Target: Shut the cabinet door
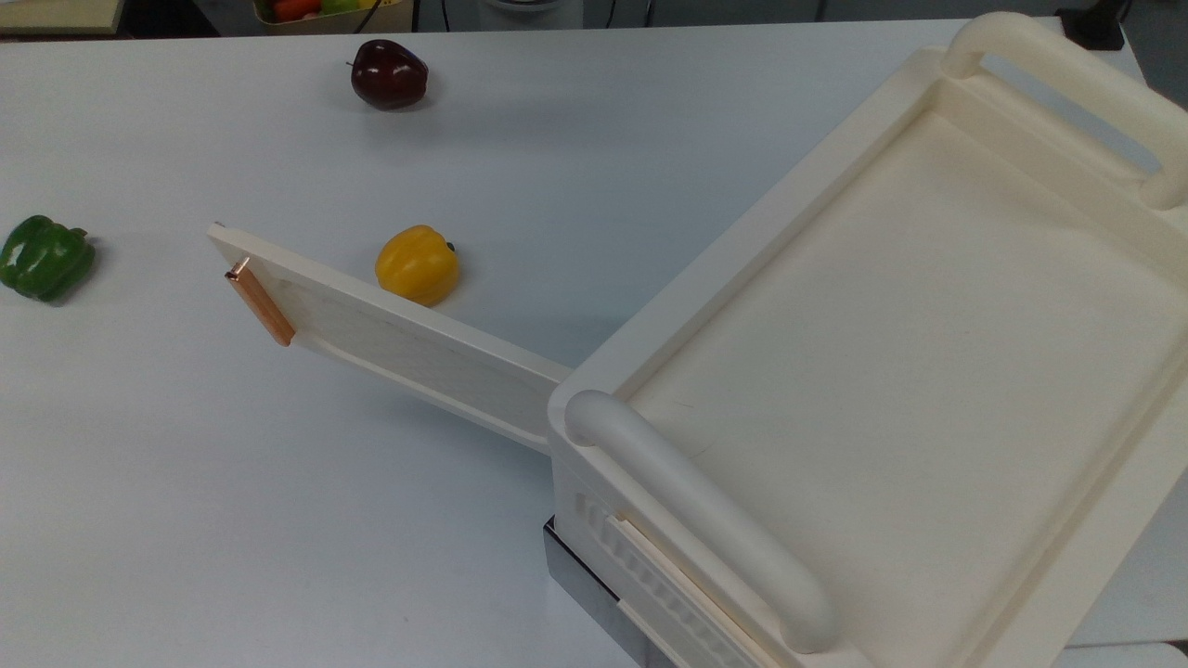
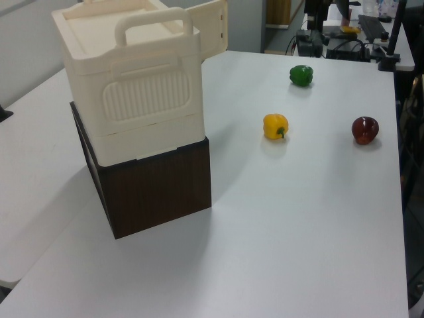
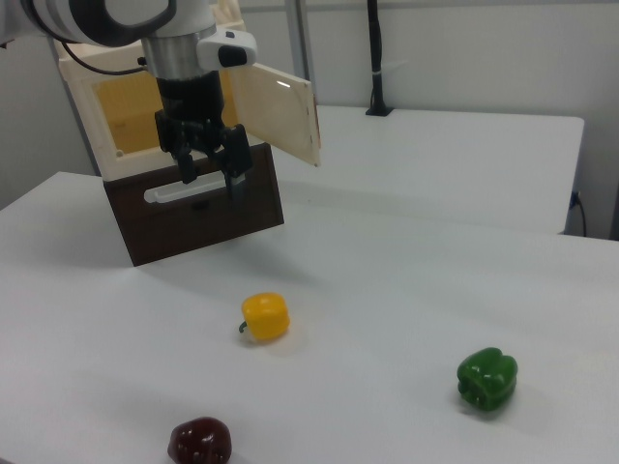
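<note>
The cabinet [image 1: 937, 93] is a cream-white box with a tray-like top on a dark base, also seen in the left view [image 2: 152, 132]. Its cabinet door [image 1: 408, 348] stands swung wide open over the table, with a copper bar handle [image 1: 260, 301] near its free edge. In the right view the cabinet door [image 3: 280, 111] juts out to the right of the amber-lit opening. My gripper [image 3: 211, 184] hangs open in front of that opening, left of the door and apart from it, with nothing between its fingers.
A yellow pepper [image 1: 418, 264] lies just behind the open door in the top view. A green pepper [image 1: 45, 258] and a dark red fruit [image 1: 389, 74] lie farther out on the white table. A ribbed side panel [image 2: 149, 96] faces the left view.
</note>
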Tool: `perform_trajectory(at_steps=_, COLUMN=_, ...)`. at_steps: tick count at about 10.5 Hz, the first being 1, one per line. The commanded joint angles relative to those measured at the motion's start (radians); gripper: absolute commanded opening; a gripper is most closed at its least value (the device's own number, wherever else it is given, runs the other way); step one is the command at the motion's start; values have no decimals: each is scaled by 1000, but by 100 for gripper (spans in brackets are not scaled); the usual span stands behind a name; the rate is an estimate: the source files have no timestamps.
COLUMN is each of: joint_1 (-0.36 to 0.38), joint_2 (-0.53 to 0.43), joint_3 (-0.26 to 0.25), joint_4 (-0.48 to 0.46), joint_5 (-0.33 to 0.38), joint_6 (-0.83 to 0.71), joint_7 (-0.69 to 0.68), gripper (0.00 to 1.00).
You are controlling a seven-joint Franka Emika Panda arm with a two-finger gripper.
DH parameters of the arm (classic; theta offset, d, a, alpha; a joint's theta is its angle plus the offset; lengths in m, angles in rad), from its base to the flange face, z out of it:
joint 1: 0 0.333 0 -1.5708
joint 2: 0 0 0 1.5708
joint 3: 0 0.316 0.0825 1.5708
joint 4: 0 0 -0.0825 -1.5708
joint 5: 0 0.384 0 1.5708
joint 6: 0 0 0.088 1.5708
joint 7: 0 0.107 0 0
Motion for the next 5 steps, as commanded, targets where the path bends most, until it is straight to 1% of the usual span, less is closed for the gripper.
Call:
perform_trajectory(at_steps=1, joint_1=-36, joint_2=-30, joint_3=-4, joint_4=-6, joint_5=92, joint_6=-116, joint_7=-123, gripper=100)
perform_trajectory(at_steps=2, joint_1=-37, joint_2=-32, joint_3=-4, joint_4=-6, joint_5=79, joint_6=-139, joint_7=-150, gripper=100)
perform_trajectory(at_steps=3, joint_1=-37, joint_2=-32, joint_3=-4, joint_4=-6, joint_5=79, joint_6=-140, joint_7=-154, gripper=93)
perform_trajectory(at_steps=4, joint_1=-37, joint_2=-32, joint_3=-4, joint_4=-6, joint_5=81, joint_6=-140, joint_7=-154, gripper=81)
perform_trajectory(at_steps=5, joint_1=-37, joint_2=-32, joint_3=-4, joint_4=-6, joint_5=91, joint_6=-140, joint_7=-156, gripper=58)
